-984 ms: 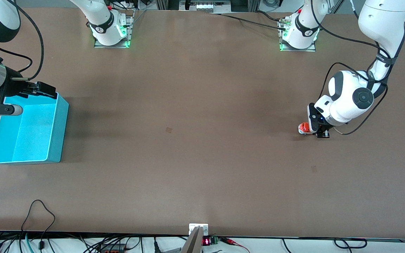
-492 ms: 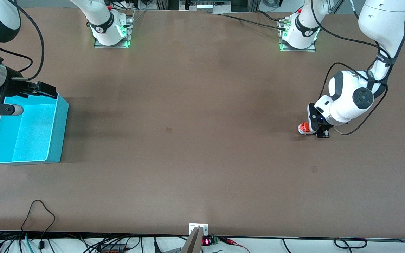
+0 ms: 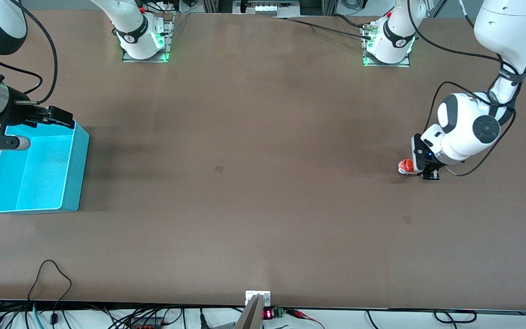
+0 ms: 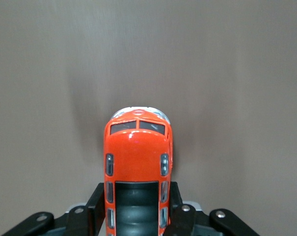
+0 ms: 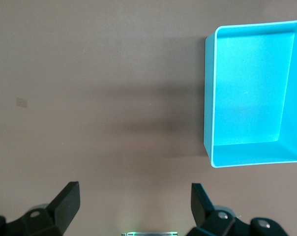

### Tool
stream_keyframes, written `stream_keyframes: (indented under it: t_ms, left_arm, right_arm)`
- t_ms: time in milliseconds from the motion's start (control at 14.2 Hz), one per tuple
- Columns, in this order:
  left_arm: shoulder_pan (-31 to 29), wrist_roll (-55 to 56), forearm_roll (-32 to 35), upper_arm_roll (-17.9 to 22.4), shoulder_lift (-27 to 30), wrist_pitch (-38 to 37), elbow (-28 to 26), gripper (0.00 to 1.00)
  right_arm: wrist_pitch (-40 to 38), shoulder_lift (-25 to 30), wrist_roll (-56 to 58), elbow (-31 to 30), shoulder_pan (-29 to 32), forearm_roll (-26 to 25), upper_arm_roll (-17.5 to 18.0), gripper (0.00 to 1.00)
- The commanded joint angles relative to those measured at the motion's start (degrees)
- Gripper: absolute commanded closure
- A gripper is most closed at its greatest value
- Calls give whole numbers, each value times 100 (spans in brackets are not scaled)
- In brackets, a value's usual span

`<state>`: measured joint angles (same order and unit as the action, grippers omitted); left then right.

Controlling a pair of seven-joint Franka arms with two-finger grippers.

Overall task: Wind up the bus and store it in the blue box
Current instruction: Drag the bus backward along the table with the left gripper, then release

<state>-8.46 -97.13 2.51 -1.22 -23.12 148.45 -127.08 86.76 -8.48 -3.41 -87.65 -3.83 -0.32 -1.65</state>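
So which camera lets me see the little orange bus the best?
The left wrist view. The bus fills the middle there, roof and windows clear, with the left gripper shut on its sides. In the front view the bus is just a tiny orange speck beside the gripper. The right wrist view doesn't show it, only the blue box.

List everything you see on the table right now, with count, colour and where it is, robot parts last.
bus: one, orange with dark roof windows, on the table at the left arm's end, between the left pincer's fingers.
blue box: one, light cyan-blue, open top, nothing inside it, at the right arm's end of the table.
table: one, brown.
left pincer: one, black, shut on the bus at table level.
right pincer: one, black, open, over the table beside the blue box, waiting.
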Motion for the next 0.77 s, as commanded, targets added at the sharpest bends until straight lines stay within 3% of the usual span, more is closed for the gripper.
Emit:
stream_keyframes:
  t_ms: [0,703]
  left_arm:
    - [-330,-516,109,70,-562,34,297,79]
    - [-1456,-1254,109,70,-843,34,631,80]
  right_arm:
    - [-98,5,77,64,23,23,16,0]
    - [-106,5,68,64,14,41,16,0]
